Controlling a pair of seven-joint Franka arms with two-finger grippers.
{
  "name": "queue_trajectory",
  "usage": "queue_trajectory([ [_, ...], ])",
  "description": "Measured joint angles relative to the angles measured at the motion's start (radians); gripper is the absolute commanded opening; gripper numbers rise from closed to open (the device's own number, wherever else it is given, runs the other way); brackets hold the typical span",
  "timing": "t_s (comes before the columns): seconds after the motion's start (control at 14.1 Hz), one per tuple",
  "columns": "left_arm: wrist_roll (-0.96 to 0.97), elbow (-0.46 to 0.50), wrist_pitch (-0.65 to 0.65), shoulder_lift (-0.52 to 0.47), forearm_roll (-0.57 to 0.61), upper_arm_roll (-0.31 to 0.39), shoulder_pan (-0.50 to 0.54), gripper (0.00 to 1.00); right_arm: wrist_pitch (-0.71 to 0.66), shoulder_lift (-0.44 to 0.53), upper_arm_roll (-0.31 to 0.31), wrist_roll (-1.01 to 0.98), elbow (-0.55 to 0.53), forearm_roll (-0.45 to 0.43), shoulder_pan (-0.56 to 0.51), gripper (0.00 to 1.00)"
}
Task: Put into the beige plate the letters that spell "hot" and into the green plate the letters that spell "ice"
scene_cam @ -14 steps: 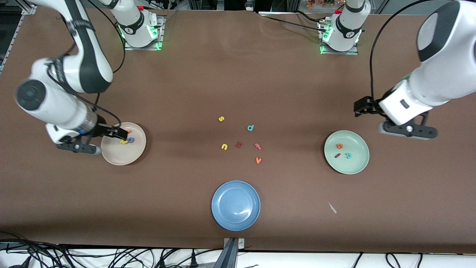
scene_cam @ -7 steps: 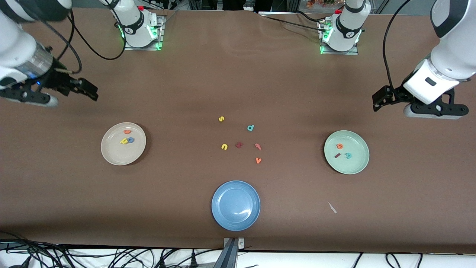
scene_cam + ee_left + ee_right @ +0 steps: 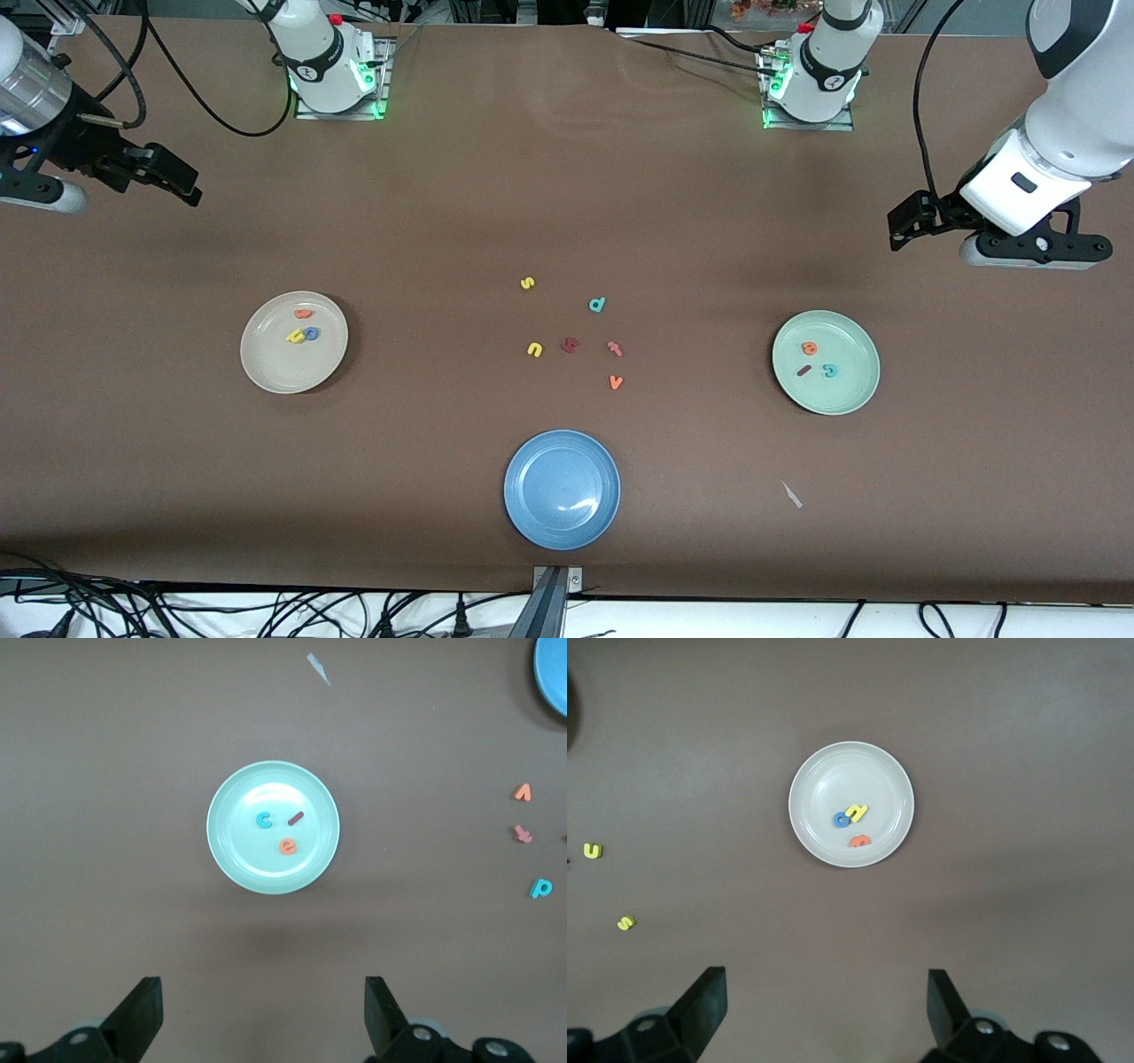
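Observation:
The beige plate point(image 3: 283, 368) lies toward the right arm's end of the table. In it are the yellow "h" point(image 3: 295, 336), the blue "o" point(image 3: 312, 333) and the orange "t" point(image 3: 304, 313). The green plate point(image 3: 842, 394) lies toward the left arm's end and holds the orange "e" point(image 3: 809, 349), the dark red "i" point(image 3: 803, 370) and the teal "c" point(image 3: 830, 370). My right gripper point(image 3: 177, 182) hangs open and empty over bare table, off the beige plate point(image 3: 824, 771). My left gripper point(image 3: 904, 223) hangs open and empty over bare table, off the green plate point(image 3: 257, 859).
Loose letters lie mid-table: a yellow "s" point(image 3: 527, 283), a teal "d" point(image 3: 597, 305), a yellow "u" point(image 3: 534, 349), a dark red letter point(image 3: 570, 345), a pinkish-red hooked one point(image 3: 615, 348) and an orange "v" point(image 3: 616, 382). Nearer the camera are a blue plate point(image 3: 562, 489) and a white scrap point(image 3: 791, 494).
My right gripper has risen from the beige plate and drawn back toward its end of the table. My left gripper has drawn a little farther away from the green plate, at about the same height. No letters moved.

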State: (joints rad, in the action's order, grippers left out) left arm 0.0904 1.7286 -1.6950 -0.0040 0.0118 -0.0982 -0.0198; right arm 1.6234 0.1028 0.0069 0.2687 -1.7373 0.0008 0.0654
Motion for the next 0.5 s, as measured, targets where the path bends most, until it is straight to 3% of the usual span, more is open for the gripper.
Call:
queue_trajectory([
  [0.5, 0.001, -0.001, 0.047, 0.001, -0.001, -0.001, 0.0, 1.0, -0.024, 0.0, -0.051, -0.002, 0.0, 0.025, 0.004, 1.0],
])
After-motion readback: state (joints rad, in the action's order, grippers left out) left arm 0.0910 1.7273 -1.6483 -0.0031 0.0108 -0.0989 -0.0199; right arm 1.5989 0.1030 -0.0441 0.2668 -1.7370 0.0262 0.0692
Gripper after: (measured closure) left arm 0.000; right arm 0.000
